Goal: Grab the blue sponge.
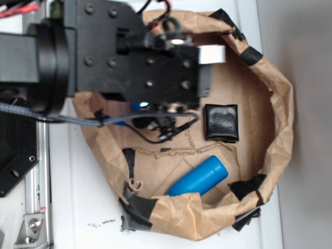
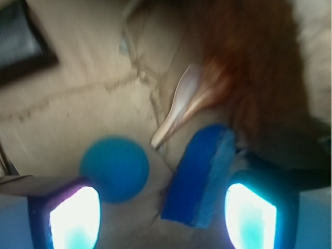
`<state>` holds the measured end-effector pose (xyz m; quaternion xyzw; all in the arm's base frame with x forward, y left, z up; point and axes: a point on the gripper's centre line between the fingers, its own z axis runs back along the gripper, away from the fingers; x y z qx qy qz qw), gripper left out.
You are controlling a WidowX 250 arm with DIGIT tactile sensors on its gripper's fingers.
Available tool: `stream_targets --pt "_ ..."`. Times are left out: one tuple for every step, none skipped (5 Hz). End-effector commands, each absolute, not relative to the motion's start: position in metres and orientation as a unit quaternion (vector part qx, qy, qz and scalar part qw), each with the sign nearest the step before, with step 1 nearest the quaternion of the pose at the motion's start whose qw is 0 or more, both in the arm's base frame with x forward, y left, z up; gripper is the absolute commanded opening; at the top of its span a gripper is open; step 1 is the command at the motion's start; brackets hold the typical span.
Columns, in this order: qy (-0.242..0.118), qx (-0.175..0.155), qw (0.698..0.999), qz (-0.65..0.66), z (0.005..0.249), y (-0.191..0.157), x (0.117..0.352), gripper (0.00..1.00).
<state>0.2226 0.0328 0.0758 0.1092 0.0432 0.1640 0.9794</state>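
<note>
Nearby, ball (image 2: 114, 168) and shell (image 2: 179, 106) crowd sponge (image 2: 199, 176) — fingers (image 2: 75, 218) apart.

Sponge (image 2: 199, 174): matt foam, paler rough layer. Bag (image 1: 275, 111): crumpled brown paper, black tape patches. Cylinder (image 1: 199, 176): smooth blue plastic. Pouch (image 1: 222, 122): glossy black.

One sponge (image 2: 199, 176), one ball (image 2: 114, 168), one shell (image 2: 179, 106), one blue cylinder (image 1: 199, 177), and one black pad (image 1: 221, 122) lie in one paper-walled bin (image 1: 277, 104). One tool (image 2: 163, 215) shows two fingers (image 2: 75, 220).
</note>
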Motion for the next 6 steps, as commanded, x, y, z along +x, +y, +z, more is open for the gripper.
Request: stream_targets --pt "0.042 0.102 0.978 0.177 0.06 0.047 0.215 1.0" --pt "0.045 0.11 0.979 0.164 0.052 0.038 0.214 1.0" --pt "0.044 0.11 0.978 0.171 0.052 0.045 0.204 1.0" --pt "0.044 0.106 0.977 0.178 0.053 0.061 0.196 1.0" --pt "0.039 0.107 0.979 0.169 0.051 0.07 0.186 1.0" --pt "0.023 0.107 0.984 0.143 0.049 0.072 0.188 1.0"
